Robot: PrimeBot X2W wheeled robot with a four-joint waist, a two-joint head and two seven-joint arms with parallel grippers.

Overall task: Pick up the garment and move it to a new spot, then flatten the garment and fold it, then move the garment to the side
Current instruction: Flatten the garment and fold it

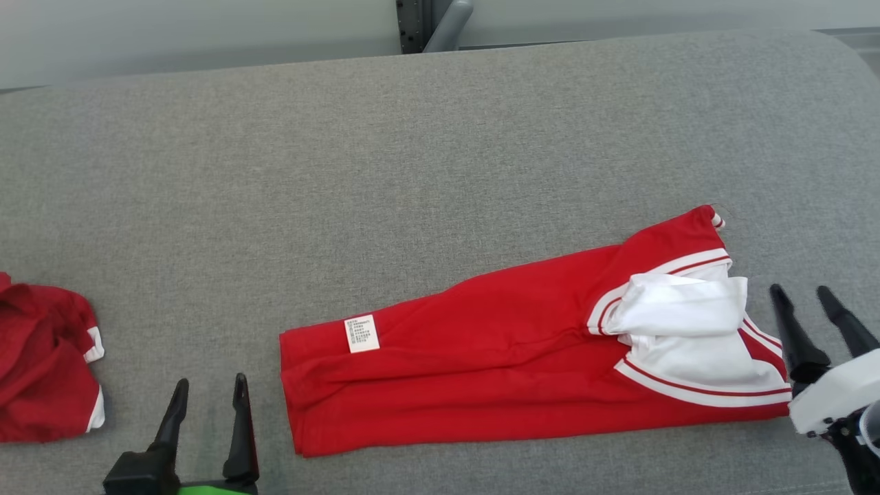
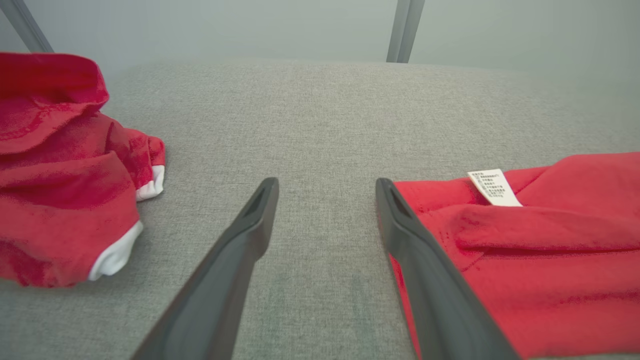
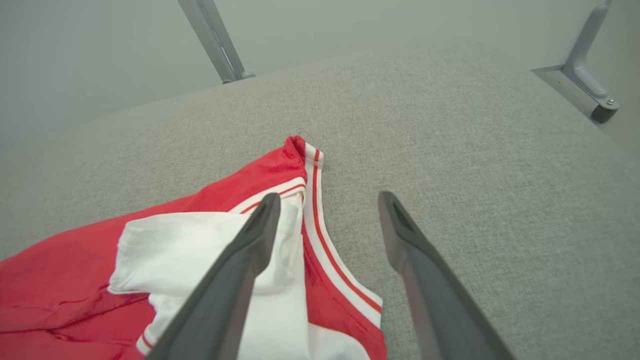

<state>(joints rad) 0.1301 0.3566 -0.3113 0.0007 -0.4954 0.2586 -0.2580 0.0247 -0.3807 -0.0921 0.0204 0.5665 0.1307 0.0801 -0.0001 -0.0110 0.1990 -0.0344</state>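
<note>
To your left, a second red garment (image 1: 41, 364) lies crumpled at the edge of the tabletop (image 1: 344, 172), well apart from the task's garment (image 1: 495, 357). A gray metal post (image 1: 447, 24) rises behind the far edge. The garment lies folded into a long strip at the centre-right, slanting away toward the right. Your left gripper (image 1: 211, 379) hangs released just beside its near-left corner, with its 2 fingers spread over bare cloth. Your right gripper (image 1: 799, 289) is likewise released and holds nothing, just off the garment's right end. In its wrist view 1 finger overlaps the white fold (image 3: 200, 240); you cannot tell whether it touches.

The tabletop is a coarse gray weave, rounded at its far-right corner. The garment is smooth red knit with white, red-striped trim (image 1: 694, 392) and softly creased. A small white printed label (image 1: 361, 334) lies flat near its left end.
</note>
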